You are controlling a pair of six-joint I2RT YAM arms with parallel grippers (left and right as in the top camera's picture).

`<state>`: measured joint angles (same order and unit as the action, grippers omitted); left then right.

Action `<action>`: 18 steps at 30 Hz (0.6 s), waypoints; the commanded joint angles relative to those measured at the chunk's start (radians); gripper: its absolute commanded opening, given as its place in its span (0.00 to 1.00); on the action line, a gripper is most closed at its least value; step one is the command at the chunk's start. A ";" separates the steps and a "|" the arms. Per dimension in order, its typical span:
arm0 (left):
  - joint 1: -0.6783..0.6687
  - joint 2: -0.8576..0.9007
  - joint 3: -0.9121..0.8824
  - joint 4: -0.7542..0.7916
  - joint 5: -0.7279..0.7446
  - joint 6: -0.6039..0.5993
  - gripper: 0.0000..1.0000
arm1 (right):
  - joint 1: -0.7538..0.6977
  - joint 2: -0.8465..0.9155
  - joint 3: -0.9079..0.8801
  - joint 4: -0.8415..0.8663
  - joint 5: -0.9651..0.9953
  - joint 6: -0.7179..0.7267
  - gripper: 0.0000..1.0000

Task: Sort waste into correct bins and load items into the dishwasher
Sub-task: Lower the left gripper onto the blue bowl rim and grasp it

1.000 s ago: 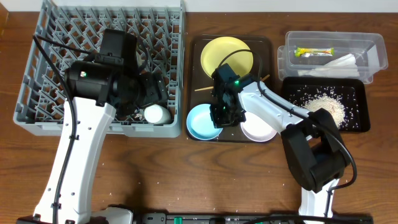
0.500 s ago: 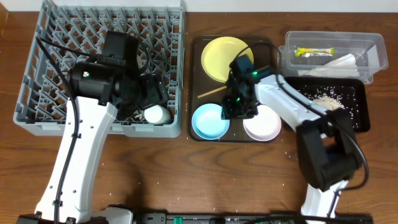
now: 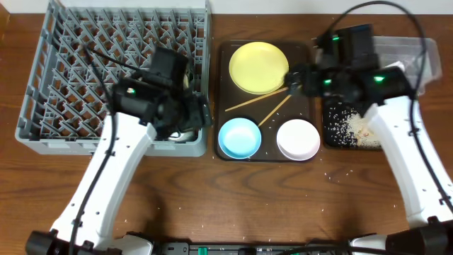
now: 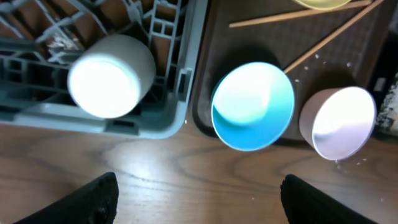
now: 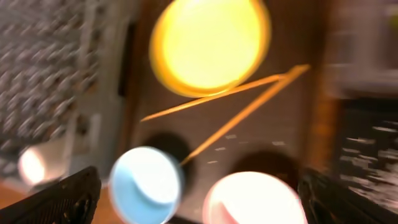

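Note:
My left gripper [image 3: 198, 117] hangs open and empty over the front right corner of the grey dishwasher rack [image 3: 85, 71]. Its wrist view shows the small white cup [image 4: 109, 74] lying in the rack, with the light blue bowl [image 4: 252, 106] and white bowl [image 4: 339, 121] beyond. My right gripper [image 3: 294, 76] is open and empty beside the yellow plate [image 3: 258, 67]. Two chopsticks [image 3: 255, 101] lie loose on the brown tray [image 3: 221, 85]. Rice scraps [image 3: 347, 127] lie in the black tray [image 3: 329, 145]. The clear tub [image 3: 428, 64] is mostly hidden by my right arm.
The blurred right wrist view looks down on the plate [image 5: 211, 43], chopsticks [image 5: 217, 96], blue bowl [image 5: 146, 183] and white bowl [image 5: 255, 199]. A few rice grains dot the wooden table [image 3: 283, 205] in front of the brown tray.
My right arm has swung up and right from over the bowls to the tray's far right side, its jaws opening wide. The left arm has shifted right, now covering the cup from overhead.

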<state>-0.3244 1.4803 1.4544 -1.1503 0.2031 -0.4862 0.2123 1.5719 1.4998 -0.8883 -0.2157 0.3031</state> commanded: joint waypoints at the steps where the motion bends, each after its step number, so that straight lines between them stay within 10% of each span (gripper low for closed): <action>1: -0.034 0.034 -0.087 0.055 -0.002 -0.028 0.80 | -0.080 0.005 0.005 -0.013 0.088 -0.001 0.99; 18: -0.233 0.220 -0.134 0.167 -0.072 0.048 0.85 | -0.293 0.005 0.003 -0.048 0.224 0.067 0.99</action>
<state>-0.5591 1.6592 1.3186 -0.9836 0.1753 -0.4648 -0.0475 1.5753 1.4994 -0.9314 -0.0284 0.3454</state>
